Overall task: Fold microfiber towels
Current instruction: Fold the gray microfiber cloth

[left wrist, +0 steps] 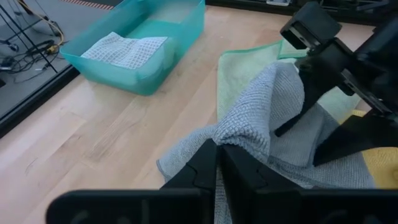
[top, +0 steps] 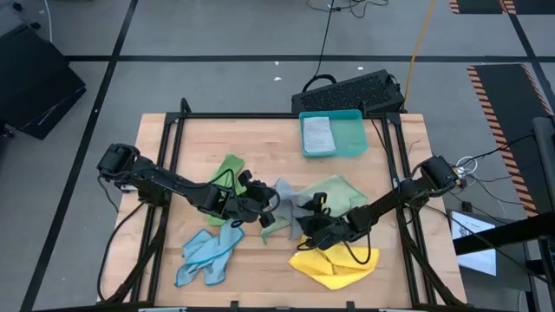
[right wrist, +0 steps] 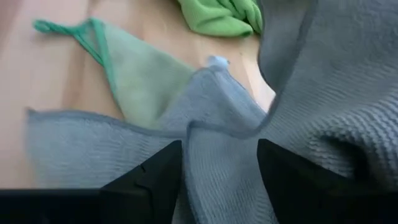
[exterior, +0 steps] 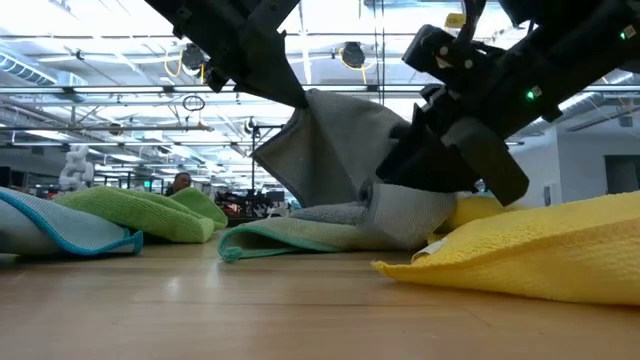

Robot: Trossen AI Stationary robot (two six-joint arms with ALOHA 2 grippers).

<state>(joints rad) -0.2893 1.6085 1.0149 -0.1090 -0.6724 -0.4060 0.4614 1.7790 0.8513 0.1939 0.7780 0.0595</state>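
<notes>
A grey microfiber towel [top: 286, 192] lies mid-table, partly over a pale green towel [top: 336, 191]. My left gripper [top: 269, 208] comes from the left and is shut on the grey towel, which rises in a peak [exterior: 335, 140]. My right gripper [top: 314, 232] comes from the right and is open. Its fingers stand on either side of a hanging part of the grey towel [right wrist: 221, 155]. A bright green towel [top: 227, 172], a light blue towel [top: 208, 251] and a yellow towel [top: 334, 264] lie flat or crumpled on the table. My left gripper pinches a bunched-up part of the grey towel [left wrist: 239, 134] between its two shut fingers, coming slanting down from the table's left. The towel is pulled up there and hangs slack, its lower part [exterior: 330, 213] resting on the table. Whether my right gripper touches the cloth between its fingers, I cannot tell.
A teal plastic tray [top: 351, 143] with a folded pale cloth [top: 317, 133] in it stands at the far edge, right of centre. A black box-like case lies beyond it. Bare wood shows at the far left and along the near edge.
</notes>
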